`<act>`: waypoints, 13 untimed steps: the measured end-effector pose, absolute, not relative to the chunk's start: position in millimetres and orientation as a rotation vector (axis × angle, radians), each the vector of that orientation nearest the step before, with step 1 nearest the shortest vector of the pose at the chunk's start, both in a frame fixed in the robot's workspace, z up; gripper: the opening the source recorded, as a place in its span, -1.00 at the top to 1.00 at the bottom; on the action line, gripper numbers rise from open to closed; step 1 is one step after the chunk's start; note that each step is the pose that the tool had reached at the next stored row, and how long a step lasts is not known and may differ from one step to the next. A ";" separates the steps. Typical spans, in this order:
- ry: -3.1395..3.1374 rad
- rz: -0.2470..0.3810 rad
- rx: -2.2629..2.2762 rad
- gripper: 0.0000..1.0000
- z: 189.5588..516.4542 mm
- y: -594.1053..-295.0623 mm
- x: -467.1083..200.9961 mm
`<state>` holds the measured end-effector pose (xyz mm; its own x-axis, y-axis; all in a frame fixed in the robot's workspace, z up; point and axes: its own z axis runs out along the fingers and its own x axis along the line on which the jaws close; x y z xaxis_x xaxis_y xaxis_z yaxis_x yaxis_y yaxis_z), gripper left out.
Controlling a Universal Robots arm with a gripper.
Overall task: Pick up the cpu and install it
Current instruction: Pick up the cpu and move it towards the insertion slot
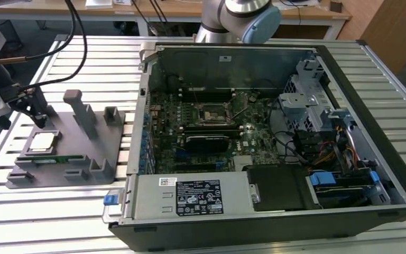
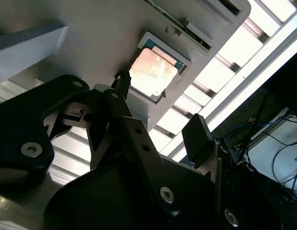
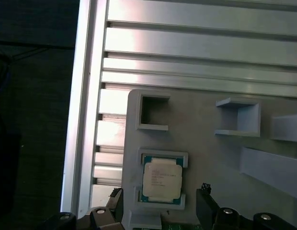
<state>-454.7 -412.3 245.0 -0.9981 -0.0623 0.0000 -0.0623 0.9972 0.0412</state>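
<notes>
The cpu (image 1: 43, 141), a flat silver square with a thin green edge, lies in its recess on the grey holder (image 1: 90, 153) at the exterior view's left. My gripper (image 1: 37, 114) hangs just above it, open and holding nothing. In the first wrist view the cpu (image 3: 161, 179) sits between the two black fingertips (image 3: 204, 197) of the gripper (image 3: 160, 199), with a gap on each side. In the second wrist view the cpu (image 2: 153, 72) shows beyond the spread gripper (image 2: 160, 112). The black-framed socket (image 1: 211, 112) sits in the middle of the motherboard inside the open computer case (image 1: 372, 63).
A green memory stick (image 1: 56, 159) lies on the holder's near side, and grey posts (image 1: 83, 114) rise from the holder beside the gripper. The case's tall wall (image 1: 141, 121) stands between holder and motherboard. Everything rests on a slatted metal table (image 1: 34, 222).
</notes>
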 end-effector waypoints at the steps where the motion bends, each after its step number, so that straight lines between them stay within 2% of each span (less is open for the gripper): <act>1: -3.138 -0.065 0.098 -0.41 243.3 -412.3 -454.7; 13: -3.138 -0.065 0.098 -0.41 221.4 -412.3 -454.2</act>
<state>-454.2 -412.3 221.4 -0.9981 -0.0623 0.0003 -0.0623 0.9972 0.0415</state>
